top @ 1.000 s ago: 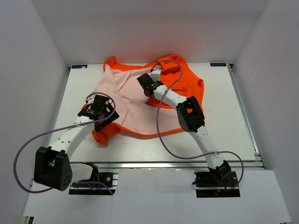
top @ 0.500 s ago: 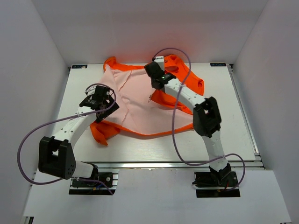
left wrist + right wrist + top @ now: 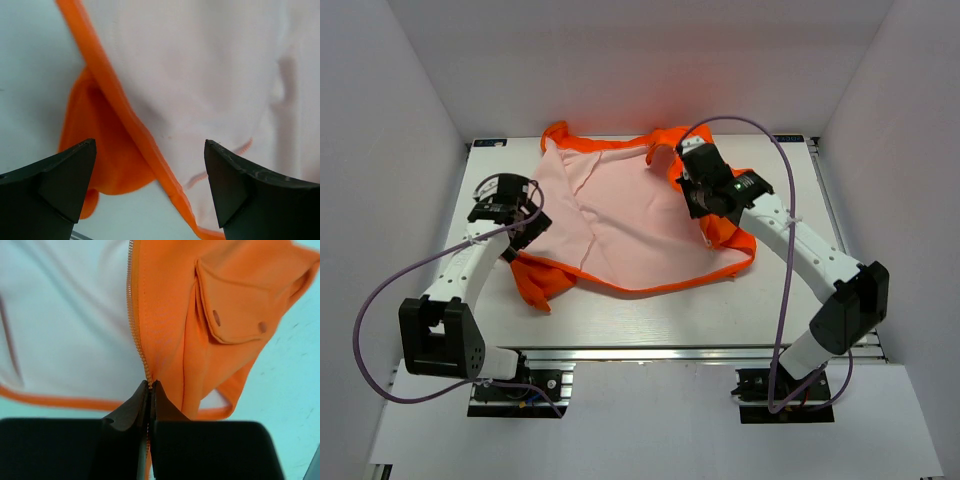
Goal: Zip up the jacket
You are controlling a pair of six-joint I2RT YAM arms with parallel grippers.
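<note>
Between the right jaws, which are pressed tight together, sits the toothed zipper edge [image 3: 133,320] of the orange jacket [image 3: 610,225]. From that pinch the zipper teeth run straight away from the jaws. Seen from the right wrist, the pale pinkish lining [image 3: 65,315] lies to the left of the teeth. To their right lies orange outer fabric with a flap pocket [image 3: 240,305] that carries two small snaps [image 3: 216,317]. Beyond the pocket a strip of white tabletop [image 3: 800,300] shows. From above, the jacket lies open with its lining up across the far half of the tabletop. It stretches from the left jaws to the right jaws, and its right front panel is bunched in folds just under and beside the right jaws. The left jaws stand wide apart over the jacket's left margin with nothing clamped between them. Below the gap between them an orange hem band [image 3: 125,125] runs on a slant. Lining lies on the side toward the right jaws, and an orange fold [image 3: 100,150] and bare tabletop lie on the other side. The left jaws do not touch the fabric.
</note>
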